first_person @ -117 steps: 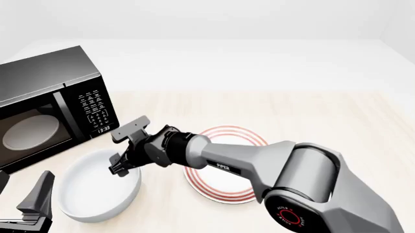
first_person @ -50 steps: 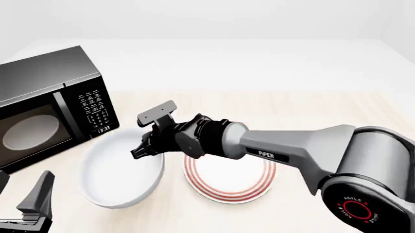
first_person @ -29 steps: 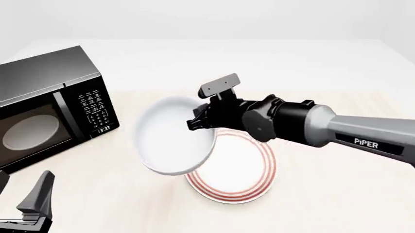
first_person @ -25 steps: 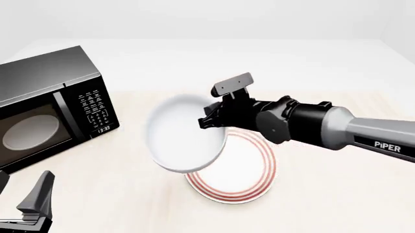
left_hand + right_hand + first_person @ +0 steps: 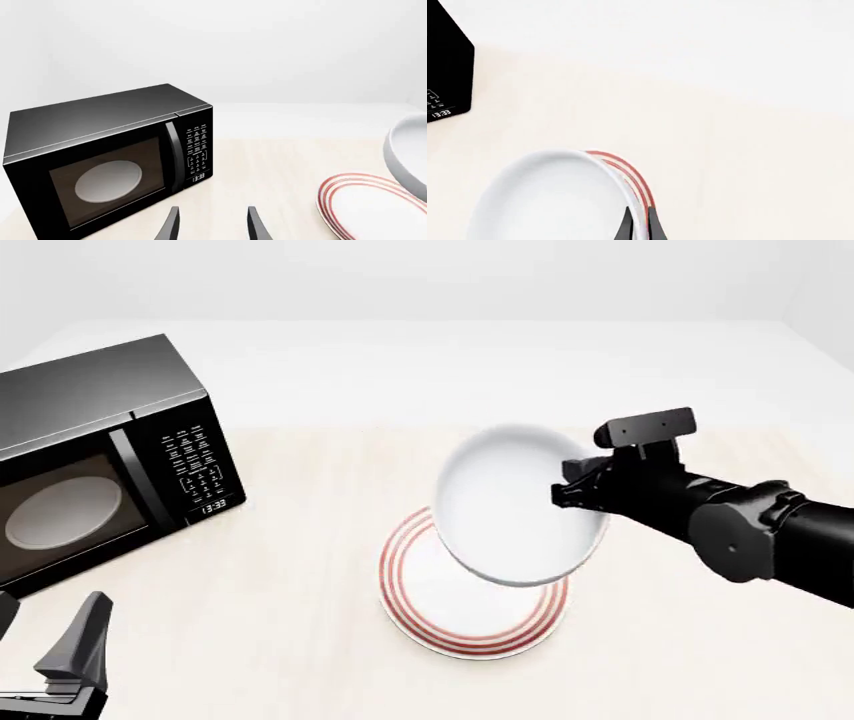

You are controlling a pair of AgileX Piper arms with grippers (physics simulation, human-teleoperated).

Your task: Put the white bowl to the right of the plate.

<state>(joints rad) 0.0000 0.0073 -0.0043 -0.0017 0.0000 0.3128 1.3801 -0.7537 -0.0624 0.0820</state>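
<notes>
From the left wrist, the left pincer (image 5: 212, 225) is idling with its two fingers apart and nothing between them, facing the black microwave (image 5: 110, 160), while the white bowl (image 5: 408, 152) is edging in at the frame's border above the red-ringed plate (image 5: 370, 207). In the front view, the right pincer (image 5: 571, 492) is carrying the white bowl (image 5: 518, 505) through the air: lying on the tabletop (image 5: 307, 640) left of the plate 2.3 seconds ago, it is now hanging tilted over the plate (image 5: 454, 625), covering its far right portion, having crossed from one side toward the other. That is putting the task well past the pickup, with the last stretch rightward and the set-down apparently still to come. The right arm is reaching in low from the right edge, forearm nearly level, its wrist turned so the bowl's opening is tipping toward the camera. From the right wrist, the right pincer (image 5: 639, 225) is clamped on the bowl's (image 5: 550, 200) rim, fingers close together on either side of the thin wall, the plate's (image 5: 627, 175) red rings showing just beyond it.
</notes>
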